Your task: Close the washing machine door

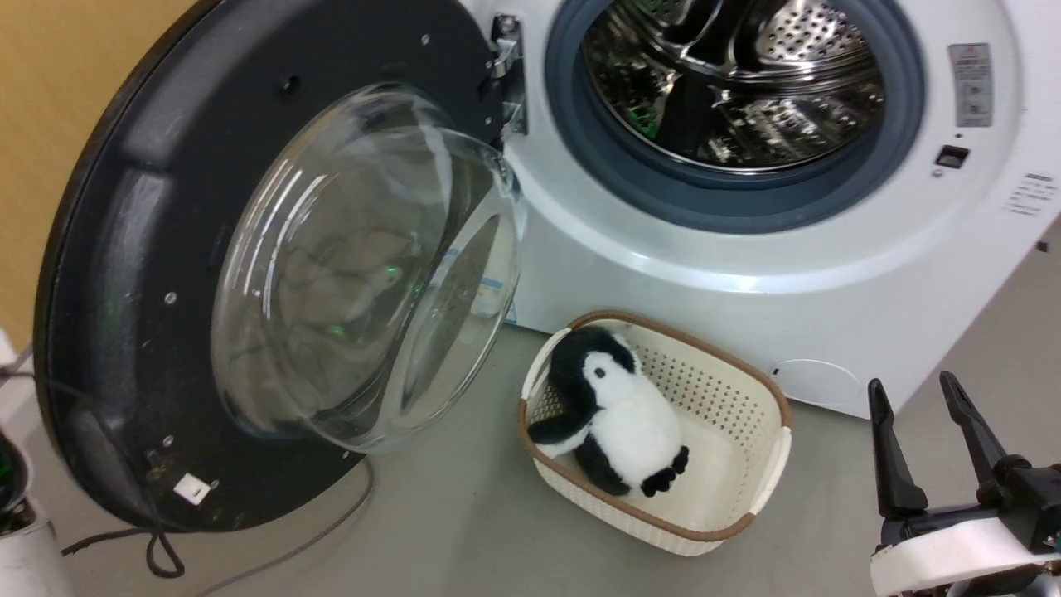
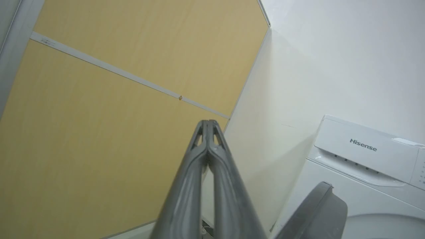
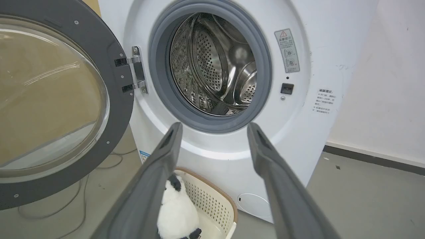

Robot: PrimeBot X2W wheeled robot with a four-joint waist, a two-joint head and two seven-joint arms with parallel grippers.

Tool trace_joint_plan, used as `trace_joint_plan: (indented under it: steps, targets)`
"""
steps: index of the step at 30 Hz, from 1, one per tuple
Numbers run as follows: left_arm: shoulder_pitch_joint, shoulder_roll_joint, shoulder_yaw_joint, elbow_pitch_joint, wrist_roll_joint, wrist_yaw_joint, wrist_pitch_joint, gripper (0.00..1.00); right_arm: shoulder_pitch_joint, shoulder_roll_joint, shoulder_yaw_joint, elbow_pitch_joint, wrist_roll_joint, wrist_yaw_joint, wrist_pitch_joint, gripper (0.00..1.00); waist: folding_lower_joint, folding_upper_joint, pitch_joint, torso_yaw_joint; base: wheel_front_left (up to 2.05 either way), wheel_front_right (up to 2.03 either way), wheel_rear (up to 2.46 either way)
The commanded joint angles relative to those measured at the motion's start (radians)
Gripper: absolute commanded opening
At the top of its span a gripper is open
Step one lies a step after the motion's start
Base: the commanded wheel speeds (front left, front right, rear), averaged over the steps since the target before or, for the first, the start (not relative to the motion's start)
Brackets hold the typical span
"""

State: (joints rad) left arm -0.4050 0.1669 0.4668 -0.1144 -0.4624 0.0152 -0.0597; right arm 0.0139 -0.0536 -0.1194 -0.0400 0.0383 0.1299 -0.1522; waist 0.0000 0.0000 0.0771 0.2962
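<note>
A cream perforated plastic basket with a brown rim point(image 1: 713, 385) stands on the grey floor point(image 1: 464, 531). A black-and-white plush penguin point(image 1: 617, 414) lies in it, against its left side. Thin dark cables point(image 1: 367, 485) trail over the floor further left. A yellow wood-grain wall panel point(image 2: 99, 132) meets a white wall point(image 2: 332, 49).

The large round black-rimmed washing machine door point(image 1: 124, 274) stood swung wide at the left, with bare grey floor point(image 1: 431, 531) open before it. A cream perforated plastic basket point(image 1: 746, 414) holding a black-and-white plush penguin point(image 1: 622, 414) blocked the floor just below the drum mouth of the white boxy washing machine point(image 1: 704, 282). A thin grey cable point(image 1: 367, 485) trailed under the door.
</note>
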Motion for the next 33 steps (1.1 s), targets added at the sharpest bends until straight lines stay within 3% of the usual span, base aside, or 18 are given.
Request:
trace_joint_plan:
  steps: [1,9,13,17,21,33]
  targets:
    - [-0.023,0.006,0.033,0.024,-0.032,0.005,0.008,0.00,-0.015,0.002,-0.004,-0.007,0.010,0.000,-0.009,1.00,0.0000,0.0000,0.009,0.013,0.00,0.00,0.00]
    - [-0.034,0.017,0.120,0.178,-0.214,-0.014,0.127,0.00,-0.020,0.002,-0.006,-0.009,0.011,0.001,-0.024,1.00,0.0000,0.0000,0.021,0.038,0.00,0.00,0.00]
    - [-0.038,0.015,0.150,0.254,-0.356,-0.064,0.234,0.00,-0.023,0.002,-0.011,-0.013,0.010,0.001,-0.032,1.00,0.0000,0.0000,0.027,0.051,0.00,0.00,0.00]
    - [-0.014,0.023,0.157,0.311,-0.431,-0.098,0.309,0.00,-0.026,0.002,-0.015,-0.018,0.007,0.001,-0.040,1.00,0.0000,0.0000,0.034,0.062,0.00,0.00,0.00]
    - [0.016,0.023,0.132,0.326,-0.502,-0.113,0.388,0.00,-0.028,0.003,-0.018,-0.022,0.005,0.001,-0.049,1.00,0.0000,0.0000,0.041,0.073,0.00,0.00,0.00]
    - [0.175,0.048,-0.057,0.188,-0.708,-0.127,0.537,0.00,-0.033,0.003,-0.028,-0.028,0.017,0.001,-0.074,1.00,0.0000,0.0000,0.054,0.111,0.00,0.00,0.00]
